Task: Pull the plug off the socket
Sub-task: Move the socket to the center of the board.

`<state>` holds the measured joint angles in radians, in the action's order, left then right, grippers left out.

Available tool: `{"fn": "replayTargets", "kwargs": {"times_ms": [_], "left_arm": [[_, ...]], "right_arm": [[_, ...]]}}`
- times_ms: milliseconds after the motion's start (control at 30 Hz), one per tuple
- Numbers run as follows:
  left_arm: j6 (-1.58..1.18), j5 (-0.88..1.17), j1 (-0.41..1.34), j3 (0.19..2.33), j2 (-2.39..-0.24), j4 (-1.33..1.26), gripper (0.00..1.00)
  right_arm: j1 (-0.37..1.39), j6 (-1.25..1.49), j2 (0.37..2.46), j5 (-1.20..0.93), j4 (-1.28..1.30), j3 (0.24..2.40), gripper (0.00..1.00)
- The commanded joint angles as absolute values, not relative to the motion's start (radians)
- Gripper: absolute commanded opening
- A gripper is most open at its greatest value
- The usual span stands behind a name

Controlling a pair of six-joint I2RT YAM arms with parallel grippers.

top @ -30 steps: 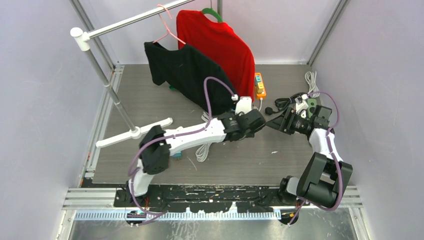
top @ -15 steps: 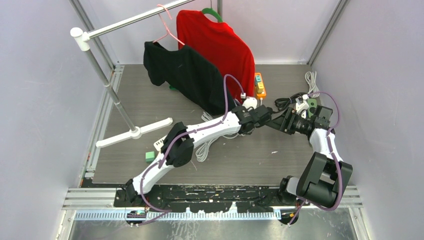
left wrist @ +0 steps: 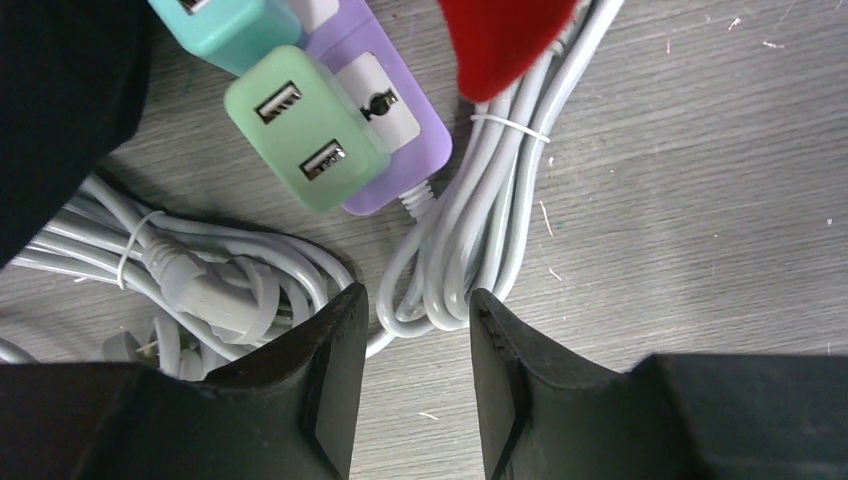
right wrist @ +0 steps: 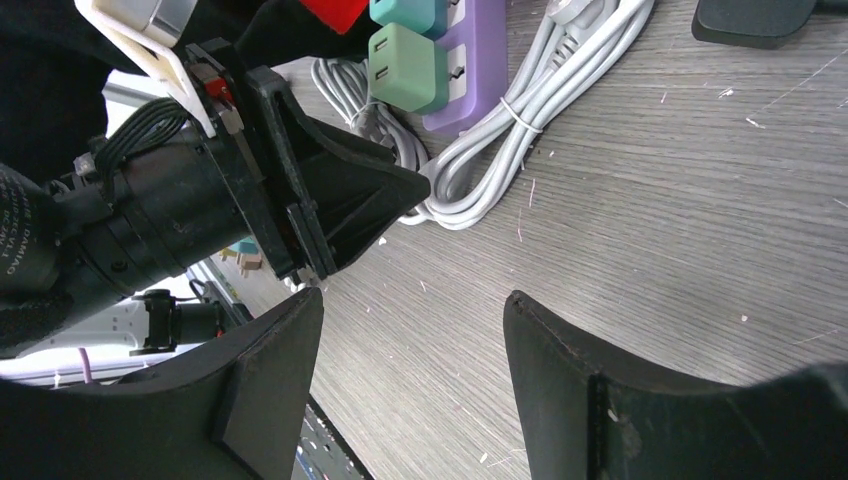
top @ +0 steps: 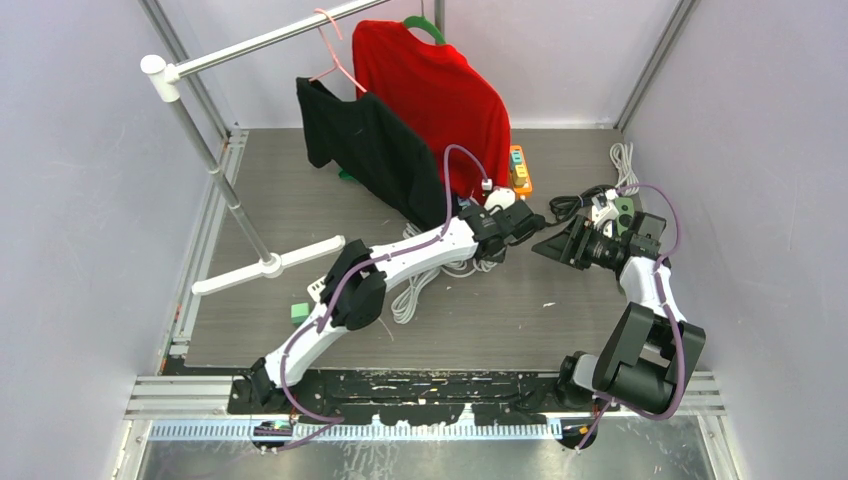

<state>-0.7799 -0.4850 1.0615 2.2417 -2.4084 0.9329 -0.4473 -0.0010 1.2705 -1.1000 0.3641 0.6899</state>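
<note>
A purple socket strip [left wrist: 385, 110] lies on the table, with a light-green USB plug [left wrist: 300, 130] and a teal plug [left wrist: 225, 25] seated in it. My left gripper [left wrist: 418, 300] hovers just short of the strip's cable end, open, with a white cable coil [left wrist: 480, 230], the strip and bare table beyond its fingertips. In the right wrist view the green plug [right wrist: 405, 68] and strip [right wrist: 478, 60] sit past the left gripper's tip [right wrist: 400, 190]. My right gripper [right wrist: 412, 305] is open and empty over bare table. From above, left gripper [top: 530, 222] and right gripper [top: 548, 247] nearly meet.
A red shirt [top: 435, 90] and a black shirt [top: 375, 150] hang on a rack over the back of the table; the red hem [left wrist: 500, 40] dips beside the strip. An orange power strip [top: 519, 170], bundled white cables [left wrist: 190, 280] and a black adapter [right wrist: 750, 20] lie nearby.
My left arm has lowered its gripper toward the purple strip, and its jaws have narrowed a little. The right arm has stayed put.
</note>
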Motion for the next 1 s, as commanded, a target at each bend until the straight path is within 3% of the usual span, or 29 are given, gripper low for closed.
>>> {"fn": "replayTargets", "kwargs": {"times_ms": [0, 200, 367, 567, 767, 967], "left_arm": [[-0.763, -0.480, 1.063, 2.277, -2.425, 0.899, 0.43], [-0.762, -0.466, 1.050, 2.297, -2.456, 0.915, 0.44], [-0.762, -0.436, 1.048, 2.299, -2.459, 0.909, 0.38], [-0.765, -0.414, 1.048, 2.293, -2.455, 0.907, 0.25], [-0.743, -0.418, 1.053, 2.284, -2.427, 0.903, 0.04], [-0.685, -0.448, 1.074, 2.219, -2.327, 0.848, 0.00]], "right_arm": [[-0.455, -0.025, 1.279, -1.124, 0.358, 0.702, 0.71], [-0.456, -0.025, 1.283, -1.127, 0.361, 0.704, 0.71], [-0.455, -0.028, 1.284, -1.131, 0.362, 0.705, 0.71], [-0.456, -0.028, 1.287, -1.131, 0.364, 0.706, 0.71], [-0.456, -0.029, 1.289, -1.132, 0.364, 0.707, 0.71], [-0.456, -0.031, 1.289, -1.135, 0.365, 0.707, 0.71]]}}
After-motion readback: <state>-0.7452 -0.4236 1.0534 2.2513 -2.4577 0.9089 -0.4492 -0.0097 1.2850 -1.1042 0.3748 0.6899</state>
